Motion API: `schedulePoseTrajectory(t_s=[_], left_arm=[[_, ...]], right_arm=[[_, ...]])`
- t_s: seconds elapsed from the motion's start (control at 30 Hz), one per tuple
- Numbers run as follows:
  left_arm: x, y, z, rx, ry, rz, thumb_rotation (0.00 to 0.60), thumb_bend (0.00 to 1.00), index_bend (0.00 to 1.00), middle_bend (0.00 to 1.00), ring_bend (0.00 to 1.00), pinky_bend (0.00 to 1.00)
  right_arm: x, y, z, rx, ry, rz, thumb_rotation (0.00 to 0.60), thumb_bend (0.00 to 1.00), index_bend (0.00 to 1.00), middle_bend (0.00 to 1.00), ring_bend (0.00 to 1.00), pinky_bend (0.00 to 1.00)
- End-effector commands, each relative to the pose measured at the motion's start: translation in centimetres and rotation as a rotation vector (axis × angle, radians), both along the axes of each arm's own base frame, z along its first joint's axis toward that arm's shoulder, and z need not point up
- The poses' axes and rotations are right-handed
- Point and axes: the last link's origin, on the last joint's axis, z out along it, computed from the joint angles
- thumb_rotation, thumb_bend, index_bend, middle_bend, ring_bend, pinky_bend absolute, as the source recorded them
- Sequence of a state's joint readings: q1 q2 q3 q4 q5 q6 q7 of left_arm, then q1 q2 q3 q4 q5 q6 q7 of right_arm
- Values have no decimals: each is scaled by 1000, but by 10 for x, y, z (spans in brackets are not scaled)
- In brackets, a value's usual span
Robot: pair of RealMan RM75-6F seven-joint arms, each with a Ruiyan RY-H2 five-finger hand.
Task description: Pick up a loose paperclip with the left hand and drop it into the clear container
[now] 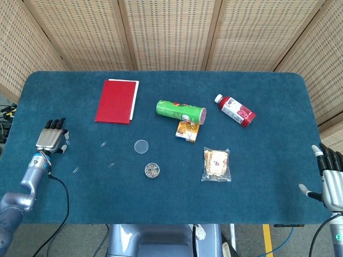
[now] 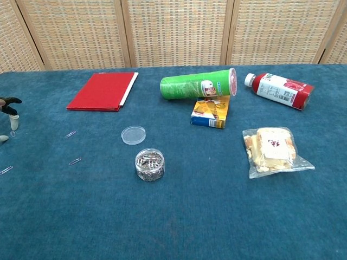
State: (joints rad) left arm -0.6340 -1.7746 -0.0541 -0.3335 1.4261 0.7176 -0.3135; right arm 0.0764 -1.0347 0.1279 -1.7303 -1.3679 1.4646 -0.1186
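Observation:
The clear container [image 1: 152, 171] [image 2: 149, 164] stands open near the table's front middle, with several paperclips inside. Its round lid [image 1: 141, 146] [image 2: 133, 135] lies just behind it. Loose paperclips lie to its left: one [image 1: 103, 144] [image 2: 70, 134], another [image 1: 111, 165] [image 2: 75, 161], a third and a fourth. My left hand [image 1: 52, 136] [image 2: 7, 111] rests at the table's left edge with fingers stretched out, holding nothing, close by one of the clips. My right hand [image 1: 332, 182] hovers at the right edge, fingers apart and empty.
A red folder [image 1: 117, 100] lies at the back left. A green chip can [image 1: 180, 111] lies on its side above a small orange box [image 1: 187, 130]. A red bottle [image 1: 235, 110] and a clear snack bag [image 1: 216, 164] occupy the right half.

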Motion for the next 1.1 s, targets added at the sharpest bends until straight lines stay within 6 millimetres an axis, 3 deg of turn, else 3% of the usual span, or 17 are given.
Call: schedulePoseTrajectory(t_s=[0.03, 0.33, 0.6, 1.1], left_arm=[[1, 0, -3, -6, -2, -4, 600, 326, 468, 0, 0, 0], [10, 3, -12, -29, 19, -28, 600, 370, 488, 0, 0, 0], [10, 2, -14, -38, 33, -31, 600, 380, 662, 0, 0, 0], [11, 1, -8, -21, 40, -53, 600, 420, 757, 0, 0, 0]], right_arm=[[0, 0, 0, 1, 0, 1, 600, 0, 1, 0, 0, 0], [0, -1, 0, 2, -3, -3, 600, 0, 1, 0, 0, 0], [0, 0, 1, -1, -8, 0, 600, 0, 1, 0, 0, 0], [0, 1, 2, 3, -16, 6, 600, 0, 1, 0, 0, 0]])
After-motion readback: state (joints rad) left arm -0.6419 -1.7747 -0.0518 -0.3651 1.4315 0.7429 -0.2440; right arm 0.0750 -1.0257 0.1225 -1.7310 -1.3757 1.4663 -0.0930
